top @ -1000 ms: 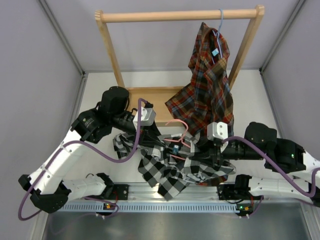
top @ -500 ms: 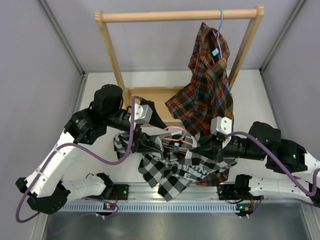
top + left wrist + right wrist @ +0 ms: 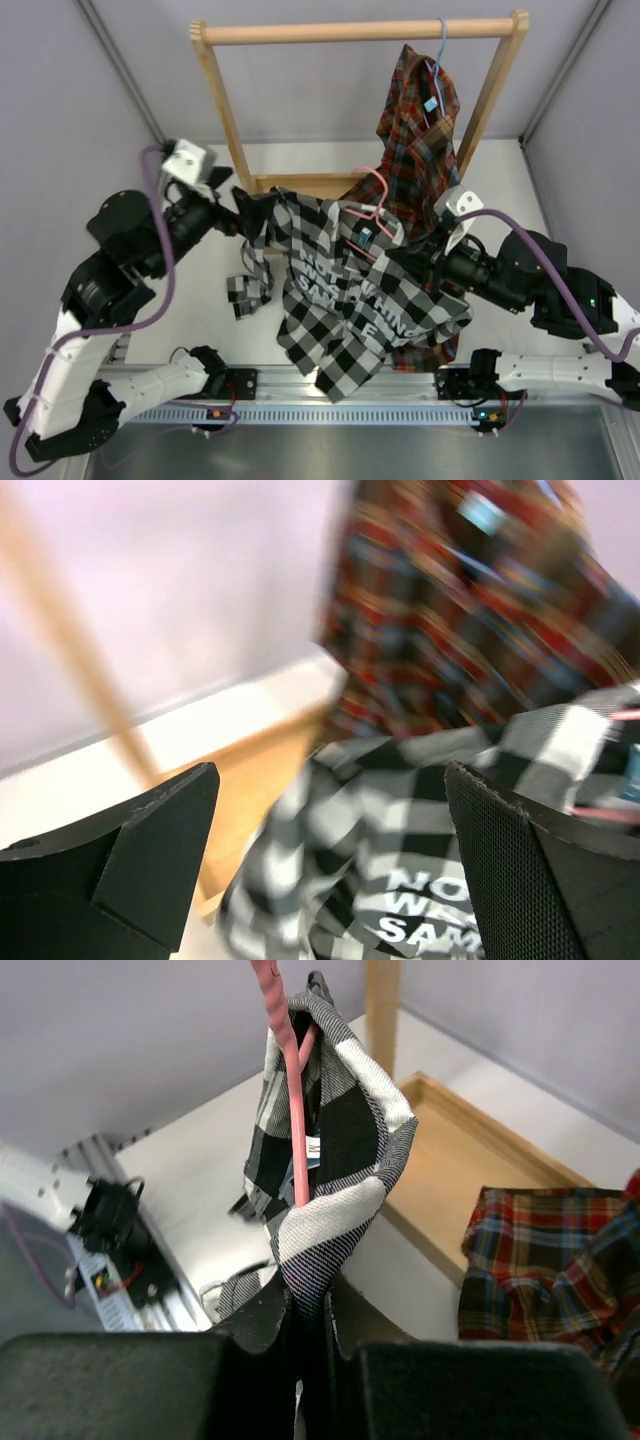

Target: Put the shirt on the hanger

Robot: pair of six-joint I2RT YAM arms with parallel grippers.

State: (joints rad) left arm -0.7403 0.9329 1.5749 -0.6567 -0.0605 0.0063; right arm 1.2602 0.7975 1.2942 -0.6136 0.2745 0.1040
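Black-and-white buffalo-check shirt with white block lettering (image 3: 350, 300) hangs raised mid-scene between both arms, on near side of light wooden rack (image 3: 360, 32), overlapping red, orange and blue plaid shirt (image 3: 415, 170) at right. Thin pink wire hanger (image 3: 296, 1130) sits inside collar. Right gripper (image 3: 310, 1310) clamped on checked fabric, possibly wire too. Left gripper (image 3: 330, 775) at shirt's left, jaws wide apart, holding nothing.

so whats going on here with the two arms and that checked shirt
The two arms are getting the checked shirt onto the pink hanger. The right gripper is shut on a fold of the shirt, with the hanger wire running down into that fold, and holds it up off the table. The left gripper is wide open beside the shirt, gripping nothing. A plaid shirt hangs on the wooden rack behind.
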